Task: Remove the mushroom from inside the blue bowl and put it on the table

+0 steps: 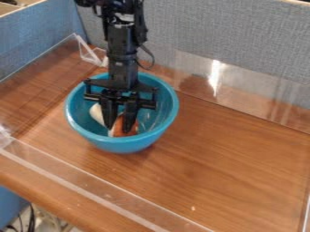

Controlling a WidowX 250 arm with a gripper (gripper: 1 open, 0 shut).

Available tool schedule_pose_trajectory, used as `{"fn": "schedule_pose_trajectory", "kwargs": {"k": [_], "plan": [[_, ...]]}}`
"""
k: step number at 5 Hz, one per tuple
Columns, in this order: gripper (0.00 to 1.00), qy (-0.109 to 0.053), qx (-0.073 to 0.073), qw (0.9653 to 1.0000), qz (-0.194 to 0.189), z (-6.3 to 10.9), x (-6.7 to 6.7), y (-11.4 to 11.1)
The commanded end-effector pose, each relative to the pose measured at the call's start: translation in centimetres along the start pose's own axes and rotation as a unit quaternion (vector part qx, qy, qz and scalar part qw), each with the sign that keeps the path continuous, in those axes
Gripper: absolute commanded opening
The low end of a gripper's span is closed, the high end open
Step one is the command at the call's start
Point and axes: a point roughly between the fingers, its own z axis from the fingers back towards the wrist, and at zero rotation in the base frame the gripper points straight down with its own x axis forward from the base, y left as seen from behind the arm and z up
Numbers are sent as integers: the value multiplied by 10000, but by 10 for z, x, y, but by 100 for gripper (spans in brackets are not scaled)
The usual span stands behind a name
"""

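We see little of the mushroom (116, 130): the black gripper (119, 122) stands straight down into the blue bowl (121, 116) and covers most of it, leaving only a sliver of reddish-orange cap between and just below the fingers, and a cream-white patch at about nine o'clock of the fingers that we take for the stem, though we cannot tell this for sure. The fingers are drawn close together around that reddish sliver, so we read the gripper as clamped on the mushroom, which lies low inside the bowl, close to its floor. The fingertips themselves show black against the mushroom and the blue inside of the bowl. The arm's upper part is cut off by the top edge. The bowl sits on the table (230, 145), toward nine o'clock of its middle, and holds nothing else that we can make out. Low clear acrylic walls (242, 77) border the tabletop, their edges hard to trace.
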Motion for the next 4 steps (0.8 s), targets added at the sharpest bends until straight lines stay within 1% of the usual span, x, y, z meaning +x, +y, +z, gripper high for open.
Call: {"fn": "schedule_pose_trajectory", "kwargs": {"k": [1, 3, 4], "plan": [[0, -433, -113, 9987, 245, 31, 4, 0], [0, -525, -228, 9962, 659, 47, -4, 2], [0, -555, -250, 9959, 673, 50, -7, 4]]}}
